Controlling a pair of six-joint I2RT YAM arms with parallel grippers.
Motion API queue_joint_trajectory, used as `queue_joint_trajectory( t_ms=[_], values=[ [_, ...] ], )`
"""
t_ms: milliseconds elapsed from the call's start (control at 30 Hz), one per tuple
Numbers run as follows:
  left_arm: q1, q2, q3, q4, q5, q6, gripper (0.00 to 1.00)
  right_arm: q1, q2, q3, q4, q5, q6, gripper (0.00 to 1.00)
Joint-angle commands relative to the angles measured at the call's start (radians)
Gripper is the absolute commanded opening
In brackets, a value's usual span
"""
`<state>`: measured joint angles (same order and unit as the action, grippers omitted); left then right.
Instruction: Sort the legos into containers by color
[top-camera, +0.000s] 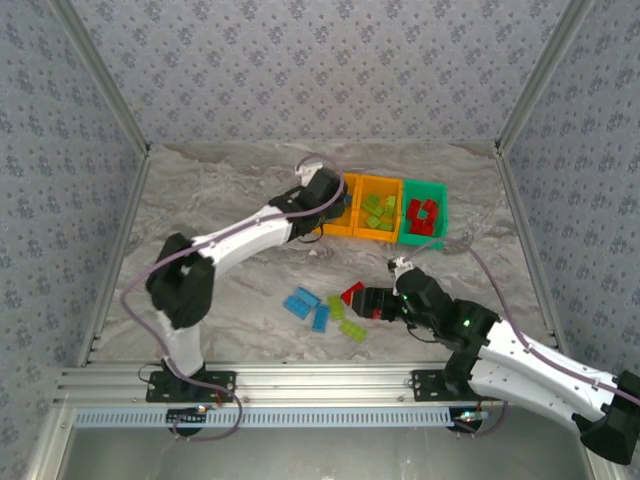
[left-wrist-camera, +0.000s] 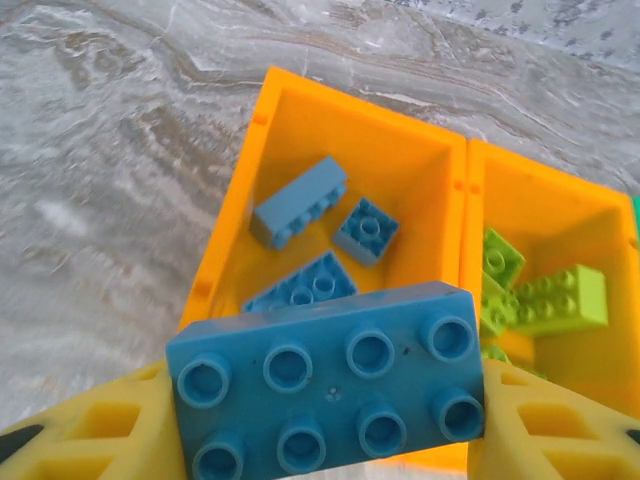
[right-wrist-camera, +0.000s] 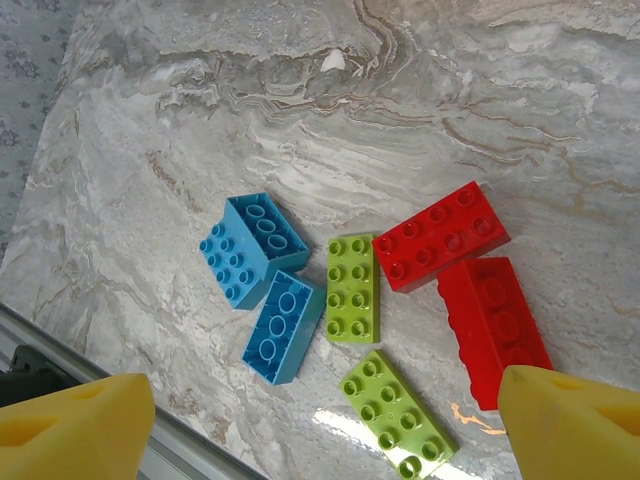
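Note:
My left gripper (left-wrist-camera: 325, 400) is shut on a blue lego (left-wrist-camera: 325, 390), held studs up over the near wall of the left orange container (left-wrist-camera: 400, 150). Three blue legos (left-wrist-camera: 300, 205) lie inside that container. The orange container beside it (left-wrist-camera: 560, 220) holds lime green legos (left-wrist-camera: 565, 298). From above, my left gripper (top-camera: 325, 195) sits at the left end of the container row, and the green container (top-camera: 440, 195) holds red legos (top-camera: 425, 215). My right gripper (right-wrist-camera: 320, 430) hangs open above loose legos: three blue (right-wrist-camera: 250, 248), two green (right-wrist-camera: 352, 288) and two red (right-wrist-camera: 440, 235).
The three containers stand side by side at the back right of the marble table (top-camera: 230, 200). The loose legos (top-camera: 321, 318) lie near the front aluminium rail (top-camera: 320, 385). Patterned walls close in the sides and the back.

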<state>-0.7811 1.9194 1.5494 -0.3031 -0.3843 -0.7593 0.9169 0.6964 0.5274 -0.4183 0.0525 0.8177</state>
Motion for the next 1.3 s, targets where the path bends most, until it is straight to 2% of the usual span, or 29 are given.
queue_joint_trajectory(
  t_ms=[0, 100, 233, 300, 567, 700, 800, 967, 1133, 1267],
  values=[
    [0.027, 0.112, 0.146, -0.021, 0.046, 0.078, 0.45, 0.007, -0.027, 0.012, -0.071, 0.031, 0.015, 0.92],
    [0.044, 0.206, 0.267, -0.063, 0.084, 0.088, 0.49, 0.01, -0.038, 0.013, -0.092, 0.04, 0.012, 0.92],
    [0.052, 0.26, 0.34, -0.107, 0.109, 0.077, 0.68, 0.009, -0.043, 0.005, -0.093, 0.044, 0.015, 0.92],
    [0.052, 0.252, 0.334, -0.108, 0.117, 0.075, 0.69, 0.009, -0.041, 0.005, -0.091, 0.044, 0.015, 0.92],
    [0.049, 0.067, 0.162, -0.083, 0.129, 0.083, 0.72, 0.009, -0.038, 0.023, -0.094, 0.049, 0.013, 0.92],
    [0.048, -0.037, 0.084, -0.114, 0.152, 0.119, 0.86, 0.009, -0.029, 0.02, -0.064, 0.04, 0.018, 0.92],
    [0.048, -0.057, 0.07, -0.137, 0.161, 0.15, 0.78, 0.01, -0.015, 0.022, -0.044, 0.036, 0.019, 0.92],
    [0.043, -0.062, 0.061, -0.127, 0.201, 0.141, 0.77, 0.02, 0.026, 0.05, -0.041, 0.029, 0.021, 0.92],
    [-0.031, -0.258, -0.193, 0.006, 0.193, 0.214, 0.78, 0.04, 0.007, 0.037, -0.08, 0.055, 0.042, 0.92],
    [-0.14, -0.416, -0.364, -0.077, 0.142, 0.356, 0.75, 0.042, -0.018, 0.017, -0.084, 0.067, 0.049, 0.92]
  ],
)
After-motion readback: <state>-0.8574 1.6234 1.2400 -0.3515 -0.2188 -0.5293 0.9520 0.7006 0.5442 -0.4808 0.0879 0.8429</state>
